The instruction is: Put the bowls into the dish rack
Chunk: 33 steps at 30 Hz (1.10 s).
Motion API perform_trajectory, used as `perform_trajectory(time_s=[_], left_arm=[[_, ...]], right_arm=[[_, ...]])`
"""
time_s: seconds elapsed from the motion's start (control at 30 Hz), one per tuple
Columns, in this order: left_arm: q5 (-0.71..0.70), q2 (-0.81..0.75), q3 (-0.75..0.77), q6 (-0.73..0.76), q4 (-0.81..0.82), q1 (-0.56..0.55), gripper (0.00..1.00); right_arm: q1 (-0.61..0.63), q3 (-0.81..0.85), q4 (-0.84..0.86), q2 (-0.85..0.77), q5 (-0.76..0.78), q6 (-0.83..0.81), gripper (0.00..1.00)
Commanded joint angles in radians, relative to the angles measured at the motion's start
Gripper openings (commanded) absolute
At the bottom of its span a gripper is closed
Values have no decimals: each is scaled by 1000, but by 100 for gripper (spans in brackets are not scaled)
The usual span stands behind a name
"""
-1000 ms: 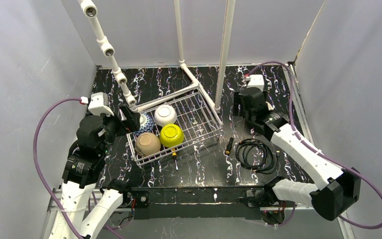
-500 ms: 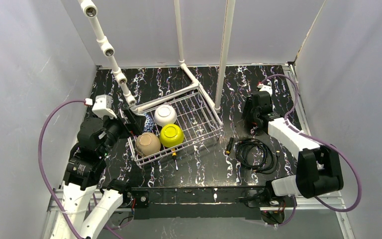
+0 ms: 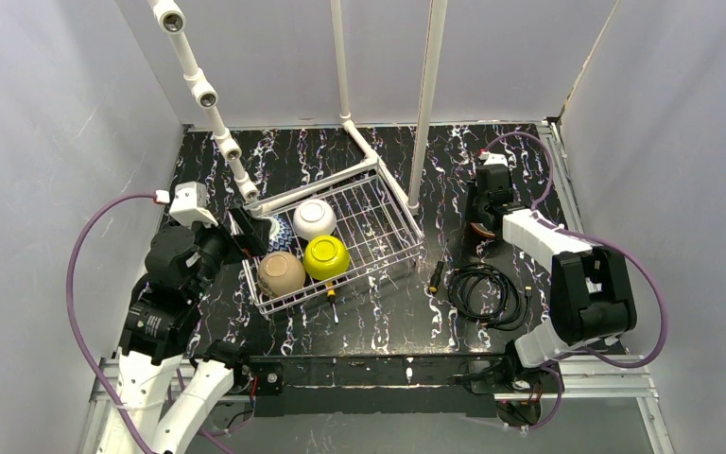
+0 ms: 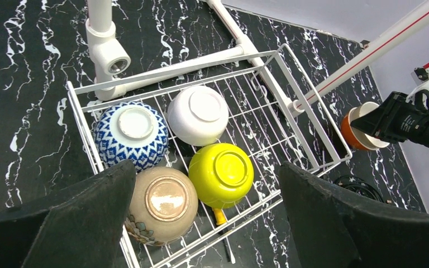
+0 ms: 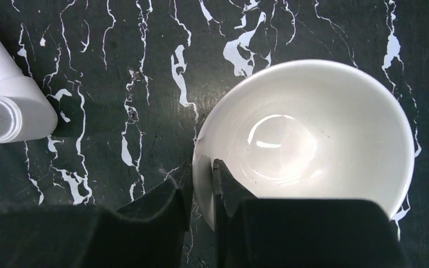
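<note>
The white wire dish rack (image 3: pixel 369 277) (image 4: pixel 257 123) holds several upturned bowls: blue-white (image 4: pixel 131 134) (image 3: pixel 277 230), white (image 4: pixel 196 113) (image 3: pixel 314 218), tan (image 4: pixel 162 206) (image 3: pixel 282 273) and yellow-green (image 4: pixel 221 174) (image 3: pixel 326 256). My left gripper (image 4: pixel 205 173) (image 3: pixel 250 227) hangs open over the rack's left side, holding nothing. An orange bowl with a white inside (image 5: pixel 313 134) (image 4: pixel 363 129) sits upright on the table right of the rack. My right gripper (image 5: pixel 203 170) (image 3: pixel 480 213) is closing on its near-left rim, one finger inside and one outside.
White PVC pipes (image 3: pixel 425 104) rise behind and beside the rack, with a pipe elbow (image 5: pixel 8 109) left of the orange bowl. A black cable coil (image 3: pixel 487 288) and a yellow-ended tool (image 3: pixel 435 277) lie front right. A screwdriver (image 4: pixel 223 223) pokes from under the rack.
My right arm came down and its jaws are closing onto the orange bowl's rim. The left gripper shifted only slightly and stayed open.
</note>
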Motion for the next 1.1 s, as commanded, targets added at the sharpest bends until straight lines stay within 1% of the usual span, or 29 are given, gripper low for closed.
perform_trajectory(time_s=[0.0, 0.1, 0.27, 0.47, 0.57, 0.7, 0.87, 0.97, 1.07], left_arm=[[-50, -18, 23, 11, -32, 1, 98], [-56, -20, 30, 20, -41, 1, 98], [-70, -16, 41, 25, -46, 1, 98], [-94, -3, 44, 17, -37, 2, 98], [-115, 4, 47, 13, -29, 1, 98], [-149, 8, 51, 6, -32, 1, 98], [-174, 5, 58, 5, -49, 1, 98], [-192, -1, 61, 6, -62, 1, 98], [-238, -9, 59, -13, -83, 2, 98]], right_arm=[[-11, 70, 18, 26, -12, -23, 22], [-12, 80, 19, 14, -9, -20, 16], [-11, 93, 8, -22, 29, -22, 1], [-12, 101, -27, -118, 134, -32, 1], [-11, 115, -54, -176, 159, -34, 1], [-10, 143, -98, -241, 156, -20, 1], [-10, 182, -185, -306, 119, 32, 1], [-11, 208, -255, -350, 56, 68, 1], [-10, 171, -254, -411, -17, 56, 1]])
